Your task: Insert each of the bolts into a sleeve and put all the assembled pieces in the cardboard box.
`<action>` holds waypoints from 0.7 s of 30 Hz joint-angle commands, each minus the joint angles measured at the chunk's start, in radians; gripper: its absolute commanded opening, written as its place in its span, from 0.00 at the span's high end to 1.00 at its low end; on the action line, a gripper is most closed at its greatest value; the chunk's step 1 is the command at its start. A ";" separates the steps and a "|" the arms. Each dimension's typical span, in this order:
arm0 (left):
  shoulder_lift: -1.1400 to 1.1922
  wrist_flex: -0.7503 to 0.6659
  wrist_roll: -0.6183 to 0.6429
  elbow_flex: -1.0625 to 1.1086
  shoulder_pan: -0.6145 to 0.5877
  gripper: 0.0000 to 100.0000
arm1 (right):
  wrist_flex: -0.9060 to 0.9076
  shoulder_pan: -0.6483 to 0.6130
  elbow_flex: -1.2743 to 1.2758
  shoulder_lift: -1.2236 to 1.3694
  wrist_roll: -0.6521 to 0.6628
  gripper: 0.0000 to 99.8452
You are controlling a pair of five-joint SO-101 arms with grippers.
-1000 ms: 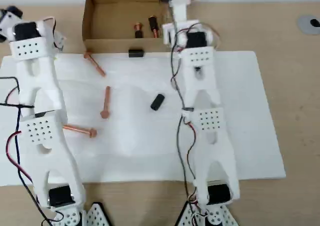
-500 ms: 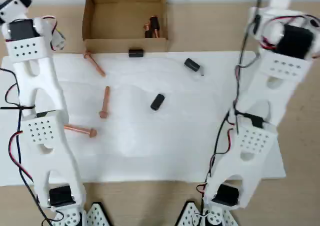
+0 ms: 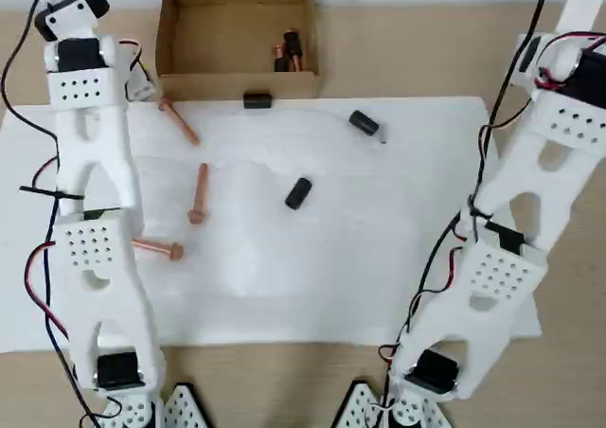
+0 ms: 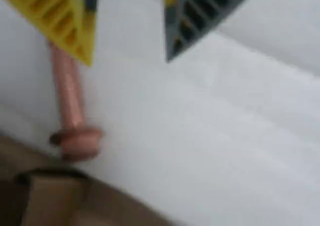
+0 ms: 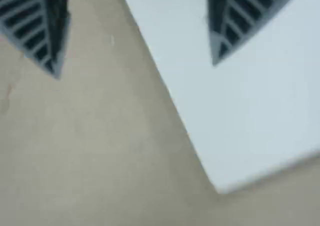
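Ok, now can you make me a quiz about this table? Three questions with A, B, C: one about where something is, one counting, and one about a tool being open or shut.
1. The sleeve nearest the cardboard box lies: A inside the box; B outside, by the box's front wall, at the white sheet's edge; C far off in the sheet's near corner.
2. How many bolts lie loose on the sheet? A three; B one; C five.
3. The right tool is: A shut on a bolt; B shut on nothing; C open and empty.
Answers: 1 B, it sits just outside the front wall. 2 A, three copper bolts lie apart on the sheet. 3 C, its wrist view shows a wide gap with nothing in it.
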 commanded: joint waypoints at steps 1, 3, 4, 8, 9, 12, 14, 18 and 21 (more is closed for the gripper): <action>-0.012 -0.048 0.032 0.041 0.077 0.89 | 0.015 0.018 0.084 -0.076 0.009 0.77; -0.012 -0.051 0.037 0.069 0.114 0.89 | 0.015 0.012 0.128 -0.076 0.009 0.77; -0.012 -0.064 0.051 0.084 0.127 0.89 | 0.015 0.010 0.145 -0.076 0.009 0.77; -0.010 -0.152 0.127 0.130 0.130 0.89 | 0.015 0.010 0.180 -0.076 0.009 0.77; -0.010 -0.170 0.143 0.143 0.129 0.89 | 0.015 0.010 0.185 -0.074 0.009 0.77; -0.010 -0.216 0.195 0.190 0.126 0.89 | 0.015 0.010 0.200 -0.074 0.012 0.77; -0.002 -0.252 0.229 0.222 0.126 0.89 | 0.015 0.010 0.209 -0.074 0.014 0.77; 0.053 -0.284 0.269 0.230 0.126 0.89 | 0.015 0.012 0.209 -0.071 0.014 0.77; 0.096 -0.278 0.273 0.207 0.124 0.90 | 0.015 0.016 0.209 -0.071 0.015 0.77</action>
